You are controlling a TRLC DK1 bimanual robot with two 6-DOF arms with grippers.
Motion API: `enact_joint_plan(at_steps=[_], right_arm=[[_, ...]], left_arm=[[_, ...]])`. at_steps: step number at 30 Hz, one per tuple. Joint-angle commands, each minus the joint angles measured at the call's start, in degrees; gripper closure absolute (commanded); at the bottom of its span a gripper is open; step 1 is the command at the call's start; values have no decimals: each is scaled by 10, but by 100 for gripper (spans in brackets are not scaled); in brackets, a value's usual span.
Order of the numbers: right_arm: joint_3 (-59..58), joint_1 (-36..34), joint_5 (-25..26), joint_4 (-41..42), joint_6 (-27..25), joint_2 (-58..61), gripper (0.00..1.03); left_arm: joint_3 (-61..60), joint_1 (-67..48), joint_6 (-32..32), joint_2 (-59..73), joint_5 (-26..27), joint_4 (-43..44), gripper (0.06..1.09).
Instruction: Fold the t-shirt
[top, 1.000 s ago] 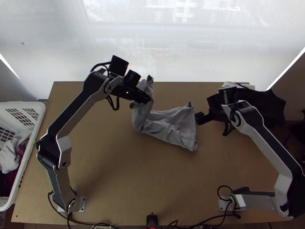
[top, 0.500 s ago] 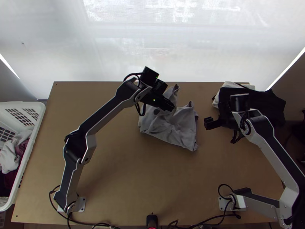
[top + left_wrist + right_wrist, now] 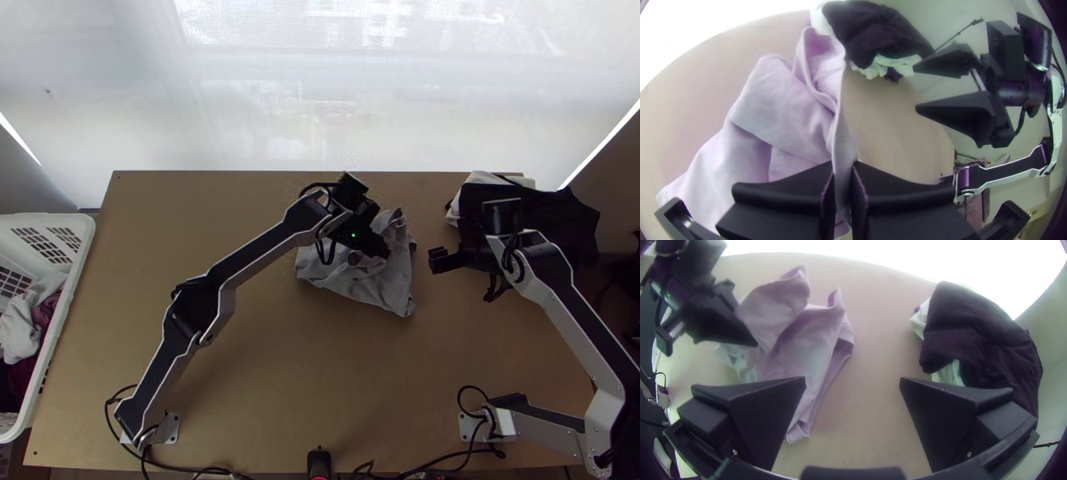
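The grey t-shirt [image 3: 376, 284] lies partly folded and rumpled near the table's middle, towards the far side. Over it, my left gripper [image 3: 386, 251] holds a raised part of the cloth. From the left wrist, the pads of my left gripper [image 3: 843, 173] are closed on a strip of the shirt [image 3: 760, 111], whose upper part stands up in a fold. To the shirt's right, my right gripper [image 3: 432, 259] is apart from it. Seen from its own wrist, my right gripper [image 3: 853, 400] has wide-spread fingers with no cloth between them.
A dark garment [image 3: 560, 220] with white cloth [image 3: 512, 181] is piled at the table's far right, close to the right gripper. A white basket [image 3: 60, 312] of clothes stands beyond the left edge. Bare wood [image 3: 304, 376] lies between the arms' bases.
My left gripper has carried its part of the shirt rightward and a little nearer, over the rest of the cloth. My right gripper has moved away from the shirt's right edge, then stayed there.
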Motion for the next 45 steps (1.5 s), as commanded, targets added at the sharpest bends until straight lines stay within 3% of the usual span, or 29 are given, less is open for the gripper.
enact_joint_plan(at_steps=[1, 2, 3, 4, 10, 14, 19, 23, 34, 45], right_arm=[[-14, -2, 0, 7, 1, 4, 5], [-17, -2, 0, 9, 1, 5, 5], [-19, -2, 0, 11, 1, 6, 5], [-20, -1, 0, 14, 1, 6, 5], [2, 17, 0, 40, -5, 32, 5], [54, 57, 0, 58, -4, 81, 5], [130, 122, 0, 62, 0, 171, 5], [113, 151, 0, 77, 8, 216, 5], [-76, 186, 0, 141, 12, 197, 5], [-8, 217, 26, 83, 15, 112, 5]], left_arm=[[0, -30, -7, 44, 9, 4, 53], [0, -31, -2, 45, 18, -1, 29], [0, -31, 1, 42, 23, -8, 14], [0, -30, 3, 33, 23, -16, 11], [-14, 18, 43, -65, 23, -105, 11], [-84, 90, 112, -126, 22, -163, 11], [-196, 161, 147, -151, 22, -149, 11], [-240, 171, 150, -138, 21, -116, 11], [-247, 179, 156, -83, 12, -96, 11], [-242, 189, 161, -93, 12, -100, 11]])
